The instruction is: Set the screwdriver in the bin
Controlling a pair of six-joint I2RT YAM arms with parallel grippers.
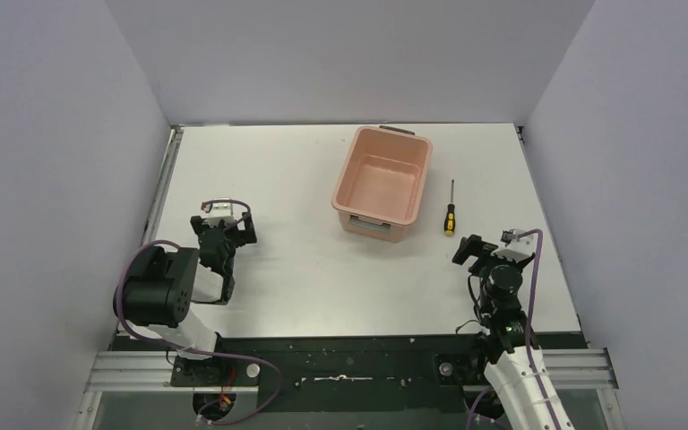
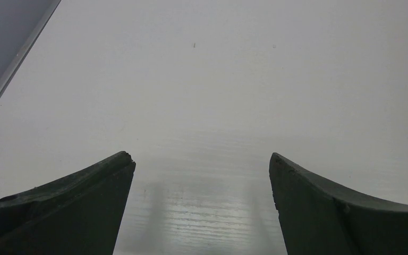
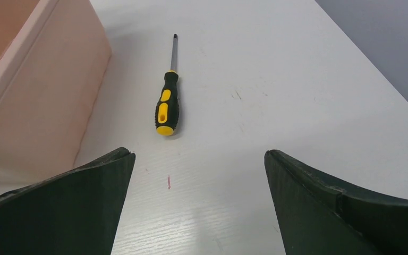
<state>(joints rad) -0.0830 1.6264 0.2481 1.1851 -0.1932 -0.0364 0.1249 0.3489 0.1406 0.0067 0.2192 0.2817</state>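
The screwdriver, with a thin dark shaft and a yellow-and-black handle, lies on the white table just right of the bin, handle toward me. The bin is a salmon-pink tub, empty, with a dark handle on its far short side. In the right wrist view the screwdriver lies ahead of the open fingers, and the bin's wall is on the left. My right gripper is open and empty, a short way nearer than the screwdriver. My left gripper is open and empty over bare table at the left.
Grey walls enclose the table on three sides. The table's left edge rail shows in the left wrist view. A small red mark is on the table between the right fingers. The black base strip runs along the near edge.
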